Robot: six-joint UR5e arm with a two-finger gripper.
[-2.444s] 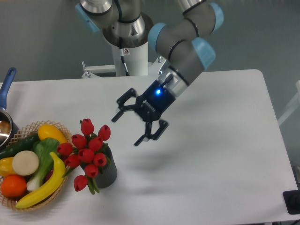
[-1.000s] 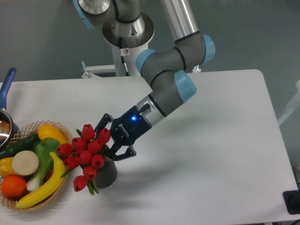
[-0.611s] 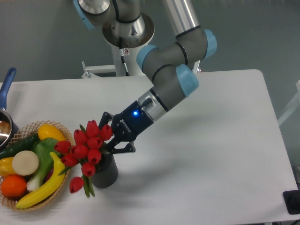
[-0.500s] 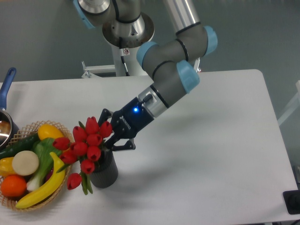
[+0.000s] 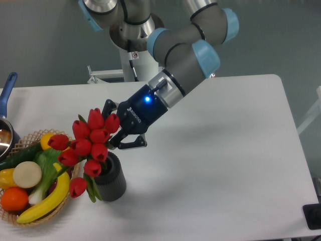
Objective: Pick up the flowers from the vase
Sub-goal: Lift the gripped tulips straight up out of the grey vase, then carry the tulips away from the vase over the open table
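The flowers [image 5: 85, 145], a bunch of red tulip buds with green stems, hang tilted above and to the left of the vase [image 5: 112, 178], a short dark grey ribbed cylinder on the table. My gripper [image 5: 116, 130] is shut on the flowers at the bunch's right side, its black fingers reaching in from the upper right. The lowest bud and leaves still droop beside the vase's left wall. The stems' ends are hidden behind the buds.
A woven wicker basket [image 5: 14, 217] at the left front holds a banana [image 5: 47, 202], an orange, a leek and other produce. A blue-handled pot [image 5: 6, 105] sits at the far left edge. The arm's base [image 5: 135, 45] stands behind the table.
The gripper came down from the right, closed on the flowers and has lifted them up and left, out of the vase. The vase has stayed put.
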